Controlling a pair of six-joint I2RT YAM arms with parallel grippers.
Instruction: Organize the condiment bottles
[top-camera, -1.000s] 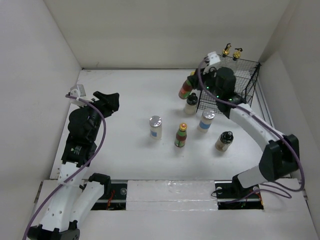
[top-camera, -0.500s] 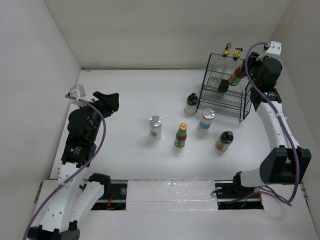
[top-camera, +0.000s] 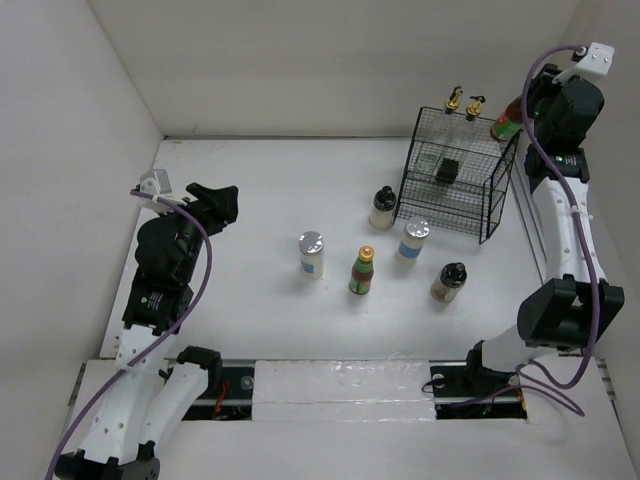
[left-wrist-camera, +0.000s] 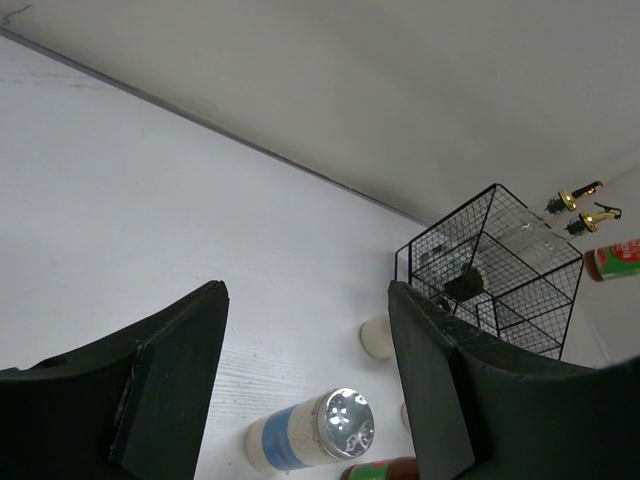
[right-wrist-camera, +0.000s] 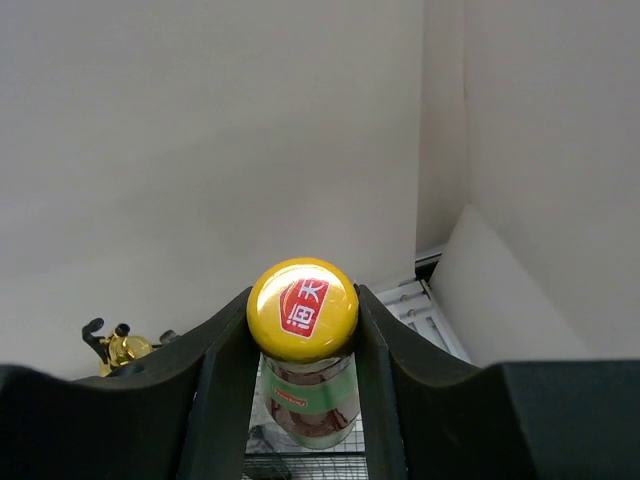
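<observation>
While aloft near basket (top-camera: 452, 185) | bottle (right-wrist-camera: 305, 398) pinched inside right tool (right-wrist-camera: 303, 335)

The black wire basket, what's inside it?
Two clear gold-spouted bottles at the back and a black-lidded jar in the middle. The black wire basket partly hides their lower parts.

plain white walls (top-camera: 300, 60), white table (top-camera: 260, 190)

White characters, seemingly "海天", on the red patch of the yellow cap (right-wrist-camera: 302, 309) of the bottle (right-wrist-camera: 310, 400)
</observation>
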